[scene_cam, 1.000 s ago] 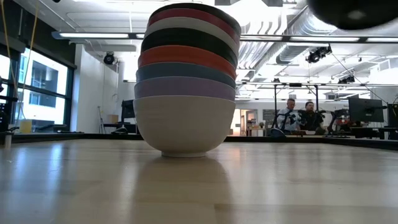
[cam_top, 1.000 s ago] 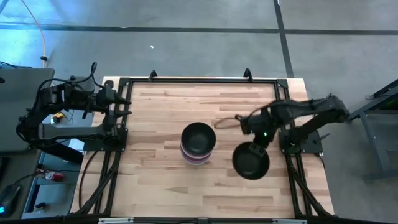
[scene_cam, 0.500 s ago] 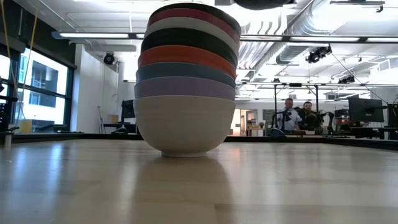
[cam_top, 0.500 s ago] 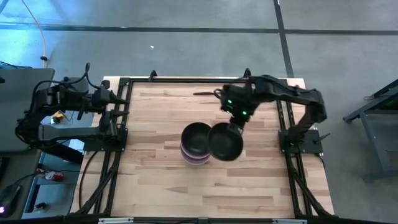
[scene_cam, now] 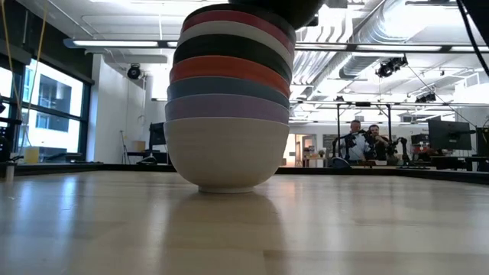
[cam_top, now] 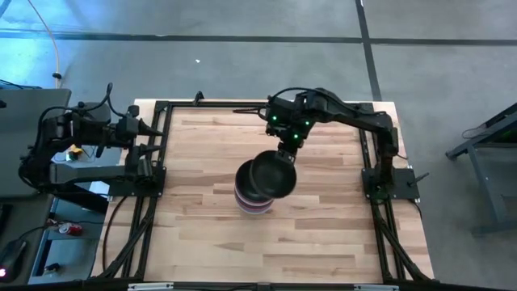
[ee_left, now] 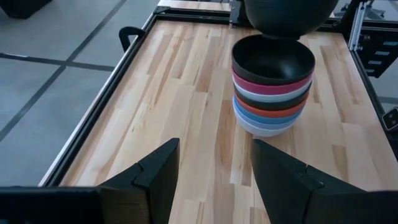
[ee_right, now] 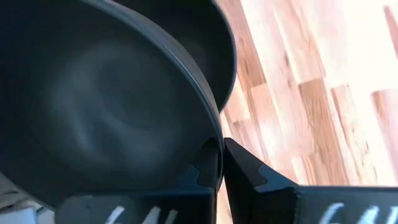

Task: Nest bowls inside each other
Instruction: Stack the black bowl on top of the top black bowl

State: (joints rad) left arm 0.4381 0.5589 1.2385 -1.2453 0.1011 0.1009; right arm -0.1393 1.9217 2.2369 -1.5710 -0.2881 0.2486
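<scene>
A stack of nested bowls [cam_top: 254, 196] rests by its cream bottom bowl on the table's middle; lavender, blue, red, black, white and magenta bowls follow, and a black bowl [ee_left: 272, 59] is on top. The stack also shows in the low view [scene_cam: 229, 99]. My right gripper [cam_top: 284, 152] is shut on another black bowl [cam_top: 272, 174] just over the stack, offset toward the right and far side. Whether this bowl [ee_left: 286, 15] touches the stack I cannot tell. My left gripper [ee_left: 214, 168] is open, waiting at the table's left edge [cam_top: 149, 129]. My right gripper pinches the held black bowl's rim [ee_right: 212, 138], one finger [ee_right: 208, 169] inside the bowl and the other finger [ee_right: 244, 169] outside. It comes from the far right side, slanting down. The bowl hangs off the fingers with its opening upward, above the stack's top bowl.
A black metal frame [cam_top: 258, 105] runs along the table's far and side edges. Bare wood [cam_top: 202, 162] lies all around the stack. People sit far off in the room behind [scene_cam: 363, 141].
My right gripper has carried the black bowl from the table's right near part toward the far edge and left, ending over the stack. The stack has stayed still.
</scene>
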